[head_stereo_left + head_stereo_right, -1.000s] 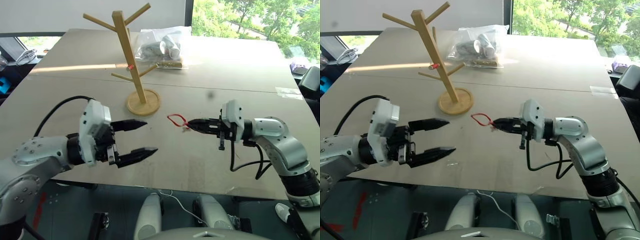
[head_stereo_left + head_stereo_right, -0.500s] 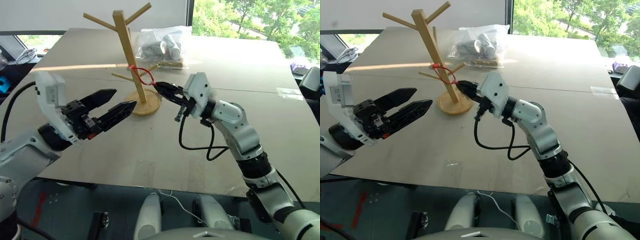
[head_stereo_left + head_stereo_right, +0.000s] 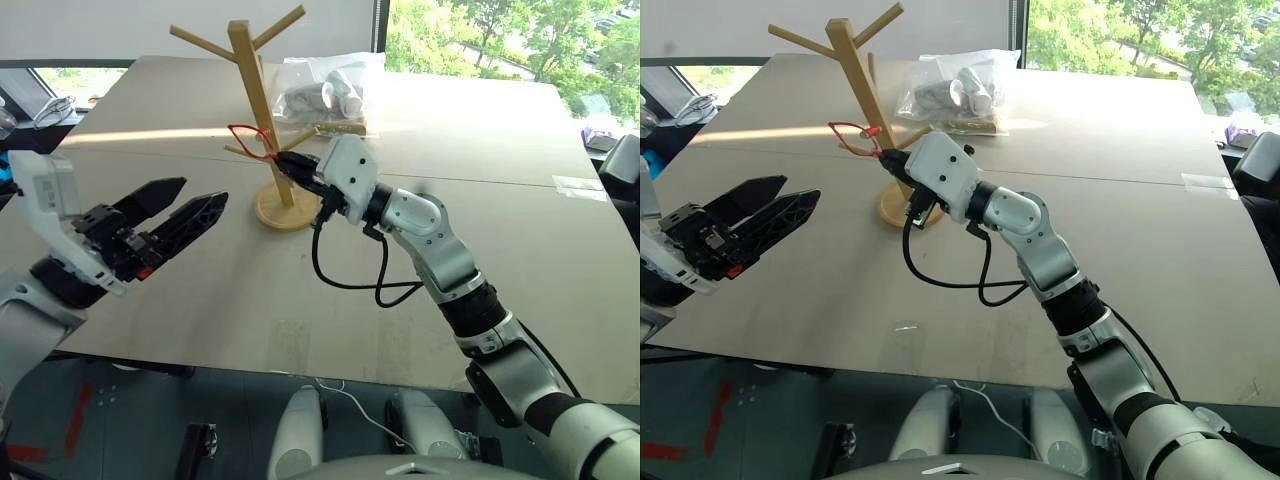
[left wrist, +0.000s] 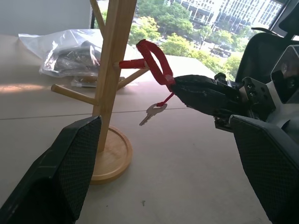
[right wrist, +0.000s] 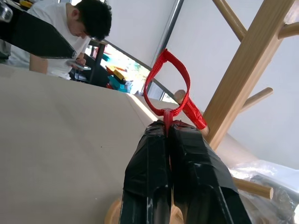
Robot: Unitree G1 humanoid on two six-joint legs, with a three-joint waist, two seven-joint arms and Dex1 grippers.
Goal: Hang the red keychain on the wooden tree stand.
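Clear plastic bag (image 3: 322, 92) on the far part of the table (image 3: 480, 250), holding several pale cylindrical items whose kind cannot be told. Table: broad, beige, matte, seamed across its width. Room: windows onto green trees behind; a seated person (image 5: 79, 32) at the margin of the right wrist view. Wooden tree stand (image 3: 262, 120) upright on its disc base, just in front of the bag. Right gripper (image 3: 287, 163), jaws pressed together on the red keychain (image 4: 154, 63), holds the loop raised beside the post near a low peg, silver key dangling below. Left gripper (image 3: 185, 203), fingers parted wide and empty, hovers well apart from the stand
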